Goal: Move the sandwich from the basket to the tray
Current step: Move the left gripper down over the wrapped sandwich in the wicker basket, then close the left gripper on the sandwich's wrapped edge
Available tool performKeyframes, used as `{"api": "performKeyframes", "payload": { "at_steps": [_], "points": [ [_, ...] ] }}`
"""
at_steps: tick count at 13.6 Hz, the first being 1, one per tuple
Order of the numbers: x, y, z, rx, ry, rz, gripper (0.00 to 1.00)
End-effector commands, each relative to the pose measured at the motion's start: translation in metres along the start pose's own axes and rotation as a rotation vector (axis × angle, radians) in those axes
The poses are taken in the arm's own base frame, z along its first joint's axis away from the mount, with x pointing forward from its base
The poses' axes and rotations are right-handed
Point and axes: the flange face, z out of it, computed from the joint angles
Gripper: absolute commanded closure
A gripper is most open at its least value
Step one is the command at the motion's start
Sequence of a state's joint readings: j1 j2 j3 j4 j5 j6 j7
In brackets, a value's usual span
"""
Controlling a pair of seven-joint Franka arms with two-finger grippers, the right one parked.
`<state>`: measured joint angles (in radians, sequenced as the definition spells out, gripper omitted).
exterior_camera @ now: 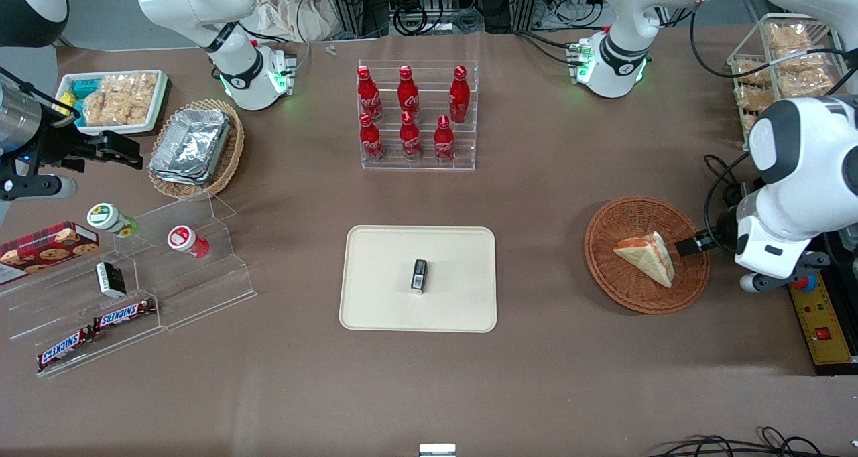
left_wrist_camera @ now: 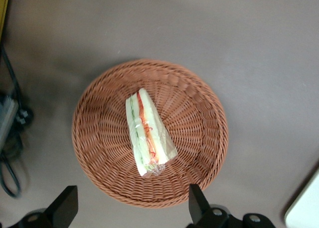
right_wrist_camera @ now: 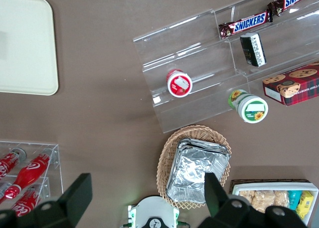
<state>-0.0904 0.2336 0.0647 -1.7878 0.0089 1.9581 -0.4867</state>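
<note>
On the brown table [exterior_camera: 549, 196], a small dark packet [exterior_camera: 419, 275] sits mid-tray [exterior_camera: 375, 303]. Nearby, the sandwich [exterior_camera: 647, 256] lies in the basket [exterior_camera: 606, 269] beneath the gripper [left_wrist_camera: 130, 208], fingers spread wide and empty. Slick wrap could slip; a careless drop might strike the packet.

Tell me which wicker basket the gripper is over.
The round reddish-brown basket holding the sandwich; the gripper hangs above it, jaws open. The tan oval basket holds foil containers, toward the parked arm's end.
</note>
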Motion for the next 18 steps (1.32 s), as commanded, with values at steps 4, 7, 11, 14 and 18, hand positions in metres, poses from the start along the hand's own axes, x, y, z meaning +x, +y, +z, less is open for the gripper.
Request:
{"api": "performKeyframes", "payload": {
  "at_steps": [4,7,11,14,18],
  "points": [
    [-0.01,-0.001,0.067,-0.011,0.035,-0.266,0.0],
    [-0.013,-0.003,0.095,0.015,0.002,-0.32,0.0],
    [-0.019,-0.005,0.129,0.023,-0.006,-0.37,0.0],
    [-0.027,-0.01,0.15,0.008,0.011,-0.378,0.0],
    [-0.029,-0.01,0.172,0.011,0.008,-0.421,0.0]
  ]
}}
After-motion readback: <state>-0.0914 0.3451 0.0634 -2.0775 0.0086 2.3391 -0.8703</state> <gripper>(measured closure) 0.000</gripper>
